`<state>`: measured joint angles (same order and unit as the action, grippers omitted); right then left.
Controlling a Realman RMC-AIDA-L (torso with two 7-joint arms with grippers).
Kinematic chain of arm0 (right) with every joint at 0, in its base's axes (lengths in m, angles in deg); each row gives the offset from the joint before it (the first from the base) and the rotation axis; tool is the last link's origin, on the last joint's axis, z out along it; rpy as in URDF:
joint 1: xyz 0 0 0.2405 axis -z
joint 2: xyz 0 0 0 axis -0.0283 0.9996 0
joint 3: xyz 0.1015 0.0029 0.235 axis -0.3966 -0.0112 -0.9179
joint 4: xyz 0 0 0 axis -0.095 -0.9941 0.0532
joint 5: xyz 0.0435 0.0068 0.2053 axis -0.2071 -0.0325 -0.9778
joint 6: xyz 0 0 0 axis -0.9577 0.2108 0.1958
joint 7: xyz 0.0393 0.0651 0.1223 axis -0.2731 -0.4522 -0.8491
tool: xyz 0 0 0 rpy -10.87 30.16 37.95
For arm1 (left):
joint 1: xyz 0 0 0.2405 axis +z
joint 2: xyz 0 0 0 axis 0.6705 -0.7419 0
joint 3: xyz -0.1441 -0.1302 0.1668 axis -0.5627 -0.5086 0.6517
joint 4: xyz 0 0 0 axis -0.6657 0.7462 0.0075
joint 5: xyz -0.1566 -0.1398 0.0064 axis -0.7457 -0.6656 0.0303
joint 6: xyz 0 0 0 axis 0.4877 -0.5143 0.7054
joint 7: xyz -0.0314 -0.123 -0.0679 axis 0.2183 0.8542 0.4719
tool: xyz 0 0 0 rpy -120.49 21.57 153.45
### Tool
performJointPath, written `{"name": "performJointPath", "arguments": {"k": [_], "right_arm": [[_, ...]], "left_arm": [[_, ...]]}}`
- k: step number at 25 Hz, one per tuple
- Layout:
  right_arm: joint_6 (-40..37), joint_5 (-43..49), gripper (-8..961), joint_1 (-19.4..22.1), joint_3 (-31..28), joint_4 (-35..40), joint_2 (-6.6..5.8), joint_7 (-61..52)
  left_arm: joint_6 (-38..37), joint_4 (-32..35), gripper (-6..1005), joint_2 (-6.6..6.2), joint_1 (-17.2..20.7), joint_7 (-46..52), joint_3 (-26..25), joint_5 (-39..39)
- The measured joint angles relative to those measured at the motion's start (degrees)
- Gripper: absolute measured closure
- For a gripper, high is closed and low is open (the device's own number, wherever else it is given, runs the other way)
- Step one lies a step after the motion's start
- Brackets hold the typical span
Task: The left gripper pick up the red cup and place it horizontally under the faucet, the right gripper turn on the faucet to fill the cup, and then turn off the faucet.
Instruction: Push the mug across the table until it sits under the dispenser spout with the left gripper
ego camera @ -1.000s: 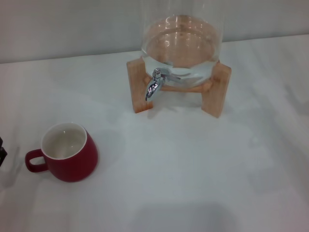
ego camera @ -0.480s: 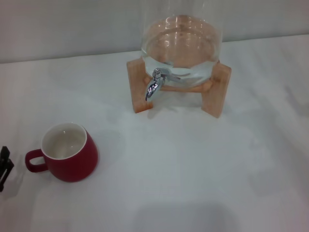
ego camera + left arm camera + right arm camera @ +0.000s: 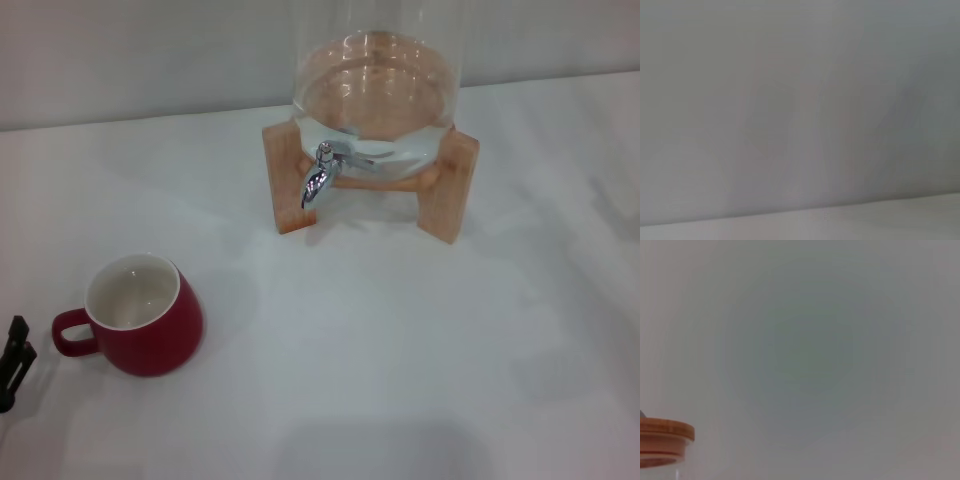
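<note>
The red cup [image 3: 140, 315] stands upright on the white table at the left of the head view, cream inside showing, its loop handle pointing left. The chrome faucet [image 3: 320, 172] juts from a clear glass dispenser [image 3: 375, 85] on a wooden stand [image 3: 445, 190] at the back centre, spout pointing down. Only a black fingertip of my left gripper [image 3: 14, 360] shows at the left edge, just left of the cup's handle and apart from it. My right gripper is out of view. The left wrist view shows only blank grey wall and table.
The white table [image 3: 400, 350] stretches across the front and right. A grey wall rises behind the dispenser. In the right wrist view the dispenser's wooden lid [image 3: 662, 437] shows at a corner against the wall.
The left gripper's black fingertip has come further into view at the left edge, edging toward the cup's handle. Cup and dispenser have not moved.
</note>
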<state>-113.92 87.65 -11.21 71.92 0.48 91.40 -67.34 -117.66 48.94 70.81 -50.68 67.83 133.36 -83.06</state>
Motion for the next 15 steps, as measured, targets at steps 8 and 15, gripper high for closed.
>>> {"name": "performJointPath", "arguments": {"k": [8,15], "right_arm": [[-0.54,0.00,111,0.01,0.00,0.00,0.00,0.02],[-0.80,0.00,112,0.17,0.00,0.00,0.00,0.02]], "left_arm": [[0.07,0.02,116,0.00,0.31,-0.04,0.72,-0.01],[0.09,0.02,116,0.00,0.32,-0.07,0.85,0.03]]}}
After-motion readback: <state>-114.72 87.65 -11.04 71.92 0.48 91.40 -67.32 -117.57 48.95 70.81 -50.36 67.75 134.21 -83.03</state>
